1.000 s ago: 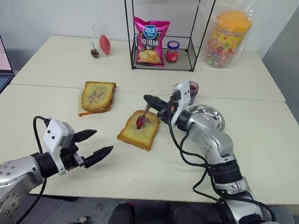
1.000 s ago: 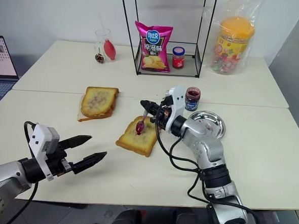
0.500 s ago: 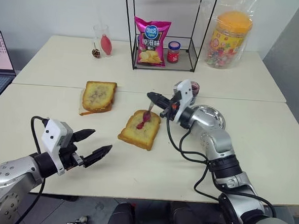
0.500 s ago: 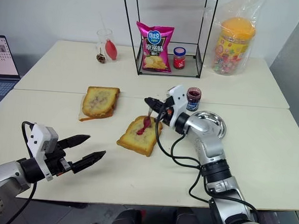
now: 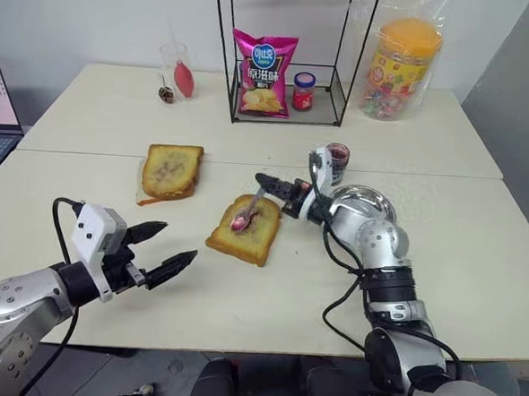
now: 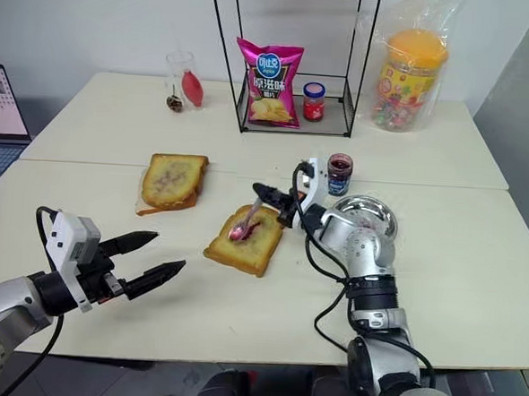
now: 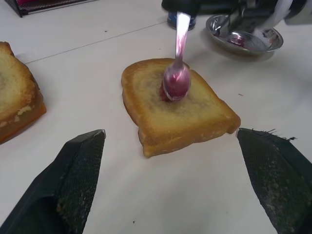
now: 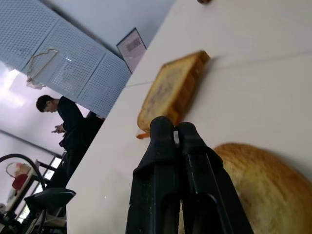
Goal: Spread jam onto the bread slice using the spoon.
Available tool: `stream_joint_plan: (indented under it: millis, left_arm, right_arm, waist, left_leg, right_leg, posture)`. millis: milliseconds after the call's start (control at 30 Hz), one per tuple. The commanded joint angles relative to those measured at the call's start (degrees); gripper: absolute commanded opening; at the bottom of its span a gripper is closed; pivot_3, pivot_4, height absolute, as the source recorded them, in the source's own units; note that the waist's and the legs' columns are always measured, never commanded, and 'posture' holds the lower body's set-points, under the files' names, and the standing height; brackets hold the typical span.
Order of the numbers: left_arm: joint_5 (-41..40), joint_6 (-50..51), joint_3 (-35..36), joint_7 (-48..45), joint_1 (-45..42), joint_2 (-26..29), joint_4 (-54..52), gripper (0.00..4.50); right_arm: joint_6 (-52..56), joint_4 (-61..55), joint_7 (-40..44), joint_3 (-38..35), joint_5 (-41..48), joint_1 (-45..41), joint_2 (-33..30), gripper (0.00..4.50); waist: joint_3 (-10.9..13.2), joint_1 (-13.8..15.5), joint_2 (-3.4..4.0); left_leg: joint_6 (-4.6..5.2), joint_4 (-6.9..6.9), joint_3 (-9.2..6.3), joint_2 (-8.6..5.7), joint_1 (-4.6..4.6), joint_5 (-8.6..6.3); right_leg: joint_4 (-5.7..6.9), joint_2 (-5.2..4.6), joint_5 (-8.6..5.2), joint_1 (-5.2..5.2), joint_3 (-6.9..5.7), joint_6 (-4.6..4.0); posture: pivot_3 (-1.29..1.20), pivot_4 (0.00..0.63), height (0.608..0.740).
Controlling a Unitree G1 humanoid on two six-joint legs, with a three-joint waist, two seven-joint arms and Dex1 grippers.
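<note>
**A:** So what changed in that last second? The right gripper [image 5: 267, 181] was clamped on the handle of the small slim shiny silver spoon [image 5: 248, 210] the whole way through. A second earlier the bowl carried a red blob just over the thick squarish golden-brown bread slice [image 5: 245, 228]; by this moment the wrist had rolled and the bowl lay low on the slice's brown centre, over the dark purplish-red glossy jam [image 7: 166, 93] there.

**B:** Yeah, looked to me like the dab had turned into an actual spreading stroke. The jam was still one small patch in the middle of the slice though (nowhere near the crust), so I'd guess plenty of spreading was left. The slice sat mid-table, a bit nearer the front edge. The left gripper [image 5: 164, 250] hadn't budged, jaws wide apart and empty, near the table's front-left corner.

**A:** Containers?

**B:** A small clear glass jar [image 5: 337, 158] of dark jam stood lidless just behind the right wrist, beside a round shiny metal dish [image 5: 375, 203] with a reddish smear inside. A blue-lidded jar [image 5: 303, 90] and a pink chip bag [image 5: 263, 73] sat in the black wire rack [image 5: 333, 112] near the back edge.
</note>
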Motion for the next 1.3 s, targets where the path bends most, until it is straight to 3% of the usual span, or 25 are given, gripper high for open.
stream_joint_plan:
  millis: [33,433,767,1033,1300]
  left_arm:
    - [0.12,-1.29,0.09,-0.13,-0.42,0.71,-0.46,4.50]
    - [1.36,-3.61,-1.60,-1.06,-0.84,0.47,1.43,4.50]
    - [2.25,-5.27,-2.22,-2.29,-1.93,0.99,3.66,4.50]
    - [2.83,-5.94,-2.75,-2.72,-2.05,0.82,4.06,4.50]
    - [3.54,-6.69,-3.77,-2.96,-2.88,0.64,5.28,4.50]
  right_arm:
    - [-5.44,3.73,0.19,-0.82,-2.78,-1.13,-0.53,0.01]
    - [-18.18,12.18,7.47,0.99,-10.74,-6.70,-9.10,0.01]
    - [-1.41,2.32,4.22,-6.13,2.68,-5.76,-4.07,0.01]
    - [-3.64,1.90,4.94,-0.65,-2.85,-0.02,-3.53,0.01]
    - [-3.19,1.35,7.68,-0.45,-4.04,0.64,-10.07,0.01]
  waist:
    - [0.00,0.10,0.00]
    - [0.00,0.08,0.00]
    - [0.00,0.02,0.01]
    - [0.01,0.03,0.02]
    - [0.00,0.26,0.00]
  left_leg:
    - [0.00,0.01,0.01,-0.01,-0.01,0.00]
    - [0.00,0.02,-0.02,-0.05,0.08,0.00]
    - [0.00,-0.04,-0.03,0.01,0.04,0.00]
    - [0.00,-0.04,0.02,0.00,-0.01,0.00]
    - [0.00,0.00,0.00,-0.03,0.01,0.00]
  right_leg:
    - [-0.01,-0.01,0.00,0.00,0.00,0.00]
    - [-0.02,-0.02,0.01,0.13,-0.01,0.03]
    - [-0.01,0.01,0.01,0.06,-0.02,0.00]
    - [-0.04,0.00,0.00,0.00,0.01,0.00]
    - [-0.02,-0.01,0.00,0.04,-0.01,0.01]
  posture:
    - [0.00,0.150,0.740]
    - [0.00,0.150,0.740]
    - [0.00,0.150,0.740]
    - [0.00,0.150,0.740]
    - [0.00,0.150,0.740]
